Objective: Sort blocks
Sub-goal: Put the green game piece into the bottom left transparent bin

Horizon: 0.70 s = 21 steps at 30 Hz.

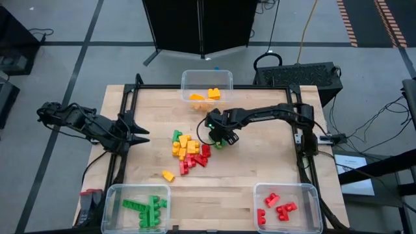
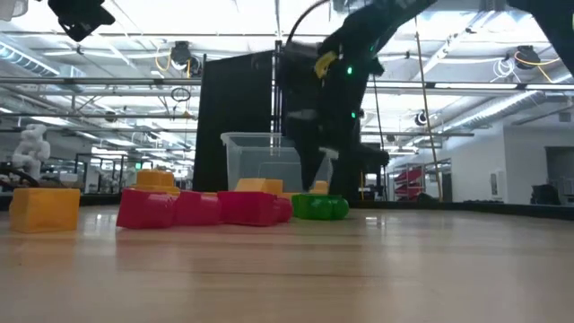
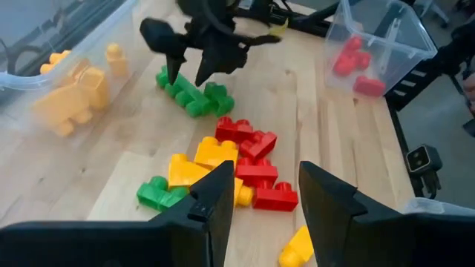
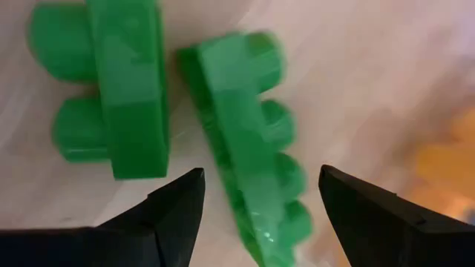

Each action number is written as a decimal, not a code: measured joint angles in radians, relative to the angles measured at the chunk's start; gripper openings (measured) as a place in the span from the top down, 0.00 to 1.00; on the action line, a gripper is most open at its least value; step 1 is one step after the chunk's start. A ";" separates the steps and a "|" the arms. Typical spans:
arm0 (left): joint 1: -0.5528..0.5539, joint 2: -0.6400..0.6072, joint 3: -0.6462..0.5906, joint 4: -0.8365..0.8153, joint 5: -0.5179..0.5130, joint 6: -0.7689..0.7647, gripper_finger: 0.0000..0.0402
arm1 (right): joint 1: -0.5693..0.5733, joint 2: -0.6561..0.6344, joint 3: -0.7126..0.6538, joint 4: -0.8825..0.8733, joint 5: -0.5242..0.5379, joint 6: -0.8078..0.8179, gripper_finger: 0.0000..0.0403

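Observation:
My right gripper hangs open, fingers pointing down, just above two green blocks at the table's middle. In the right wrist view its fingers stand on either side of the long green block, and a shorter green one lies beside it on the wood. The low view shows the gripper reaching down to the green blocks. A loose pile of red, yellow and green blocks lies to their left. My left gripper waits open at the table's left side, facing the pile.
Three clear bins sit at the table's edges: one with yellow blocks at the far edge, one with green blocks at the near left, one with red blocks at the near right. A single yellow block lies near the pile.

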 joint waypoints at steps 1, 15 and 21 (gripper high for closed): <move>0.000 0.000 0.000 0.000 0.000 0.000 0.66 | -0.009 0.012 0.000 -0.005 -0.008 -0.014 0.36; 0.000 0.000 0.000 -0.067 -0.060 -0.079 0.66 | -0.040 0.079 0.006 -0.036 -0.008 0.022 0.80; 0.000 0.000 0.000 -0.076 -0.162 -0.120 0.66 | -0.023 0.023 -0.003 -0.069 -0.043 0.157 0.97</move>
